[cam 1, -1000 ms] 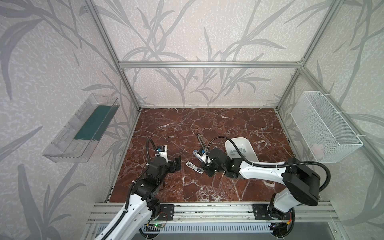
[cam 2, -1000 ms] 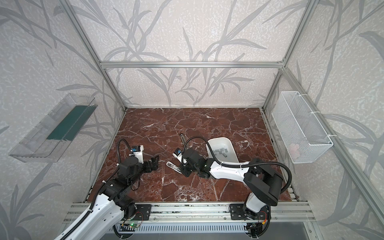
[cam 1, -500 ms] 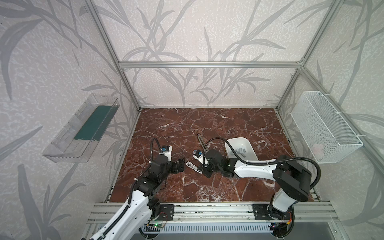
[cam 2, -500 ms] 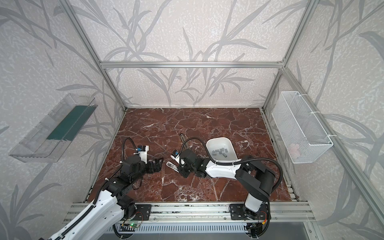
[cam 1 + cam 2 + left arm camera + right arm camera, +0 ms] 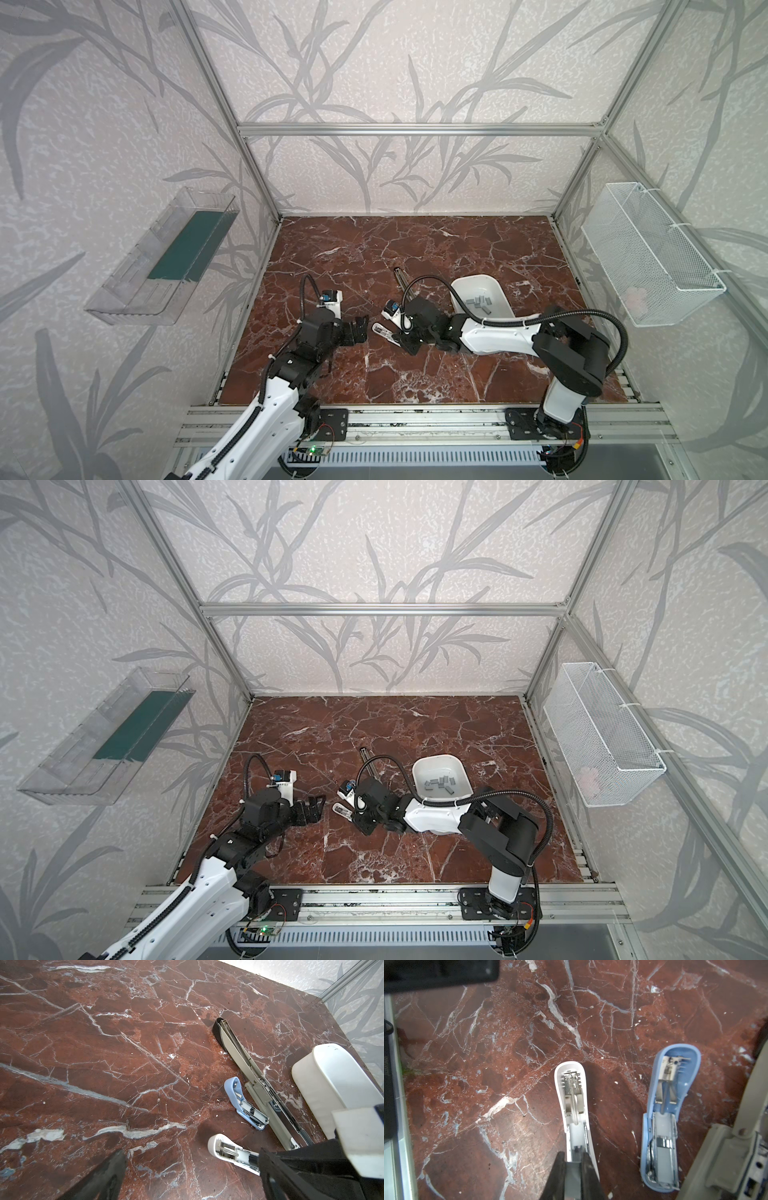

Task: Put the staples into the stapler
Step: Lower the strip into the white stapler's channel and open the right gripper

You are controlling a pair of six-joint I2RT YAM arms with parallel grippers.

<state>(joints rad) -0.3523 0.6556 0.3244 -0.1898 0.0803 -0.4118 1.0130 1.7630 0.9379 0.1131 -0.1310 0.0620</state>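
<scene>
Red marble tabletop (image 5: 415, 241). In both top views: staples (image 5: 480, 300) lie in white tub (image 5: 500, 292), just behind right gripper (image 5: 400, 336), which holds grey staple strip over white stapler (image 5: 380, 331); left gripper (image 5: 360, 327) gapes empty nearby. Left wrist: jaws wide, stapler ahead. Right wrist: fingers (image 5: 560, 1167) pinch staple strip over stapler's open channel; blue stapler (image 5: 664, 1115) alongside.

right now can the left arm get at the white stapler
Probably yes: the open left gripper hovers just off the tip of the white stapler with nothing between them; the right gripper covers only its far end.
</scene>
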